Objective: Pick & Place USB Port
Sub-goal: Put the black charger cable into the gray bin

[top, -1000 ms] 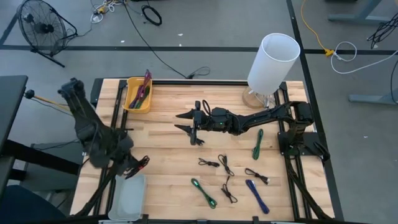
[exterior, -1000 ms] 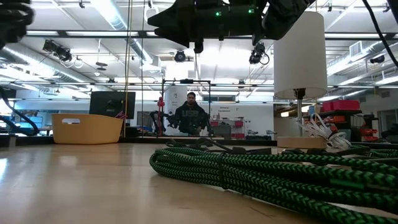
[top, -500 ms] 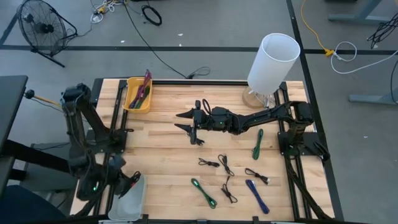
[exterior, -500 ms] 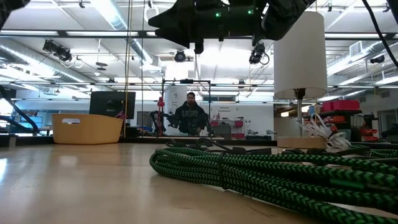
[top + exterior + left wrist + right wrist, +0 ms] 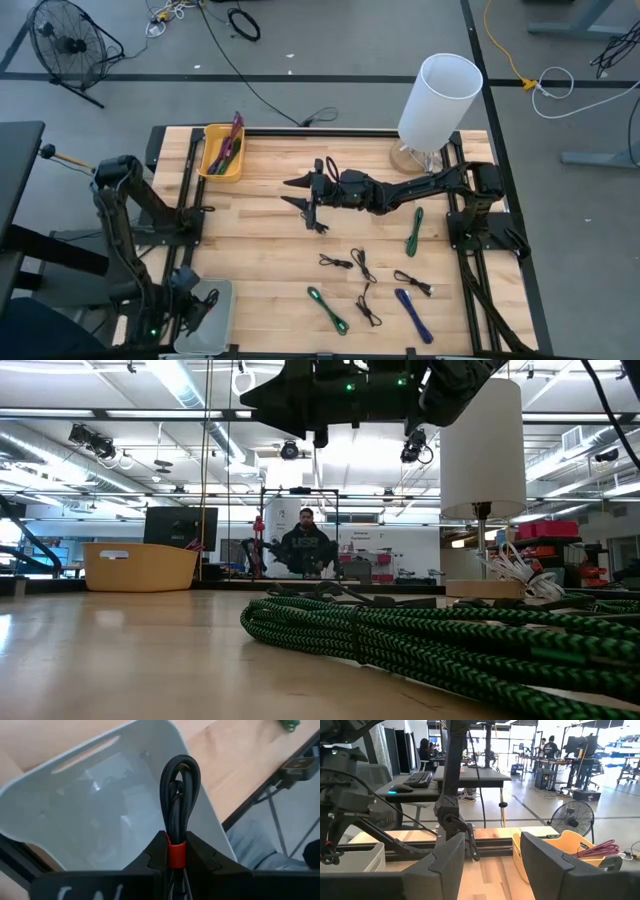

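- Left pincer (image 5: pixel 175 851) pinches a coiled black cable (image 5: pixel 179 790) above the grey bin (image 5: pixel 100 755); its plug ends are hidden.
- Right pincer (image 5: pixel 312 203) hangs spread over the tabletop (image 5: pixel 260 225) middle.

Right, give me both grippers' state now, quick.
Left gripper: closed on a coiled black cable with a red band, over the white plastic bin.
Right gripper: open, empty, above mid-table.
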### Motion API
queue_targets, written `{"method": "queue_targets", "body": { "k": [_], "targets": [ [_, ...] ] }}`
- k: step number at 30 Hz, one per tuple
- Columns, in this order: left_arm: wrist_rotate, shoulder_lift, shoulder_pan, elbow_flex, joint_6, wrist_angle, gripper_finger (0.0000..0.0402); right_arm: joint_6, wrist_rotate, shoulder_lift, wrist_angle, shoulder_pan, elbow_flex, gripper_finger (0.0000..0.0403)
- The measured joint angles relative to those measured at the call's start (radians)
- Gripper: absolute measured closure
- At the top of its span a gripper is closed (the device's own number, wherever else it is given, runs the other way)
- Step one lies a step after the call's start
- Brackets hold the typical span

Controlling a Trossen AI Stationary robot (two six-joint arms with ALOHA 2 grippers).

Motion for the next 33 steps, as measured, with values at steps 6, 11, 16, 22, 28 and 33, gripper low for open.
{"method": "queue_targets", "body": {
  "k": [6, 11, 16, 22, 28, 33],
  "targets": [
    [0.0, 0.012, 0.001, 0.0, -0.001, 0.004, 0.0359, 0.0, 0.0, 0.0, 0.0, -0.004, 0.0, 0.0211],
    [0.026, 0.012, 0.002, 0.0, -0.001, 0.003, 0.0336, -0.008, 0.0, 0.0, 0.0, -0.004, 0.0, 0.0211],
    [0.038, 0.012, 0.012, 0.0, 0.001, 0.001, 0.031, -0.009, 0.0, 0.0, 0.0, -0.005, 0.0, 0.0211],
    [0.038, 0.012, 0.012, 0.0, 0.018, 0.01, 0.0313, -0.009, 0.0, 0.0, 0.0, -0.005, 0.0, 0.0211],
    [0.045, 0.012, 0.026, 0.0, 0.02, 0.014, 0.0305, -0.009, 0.0, 0.0, 0.0, -0.005, 0.0, 0.0211],
    [0.064, 0.012, 0.024, 0.0, 0.026, 0.012, 0.0281, -0.009, 0.0, 0.0, 0.0, -0.005, 0.0, 0.0211]
  ]
}}
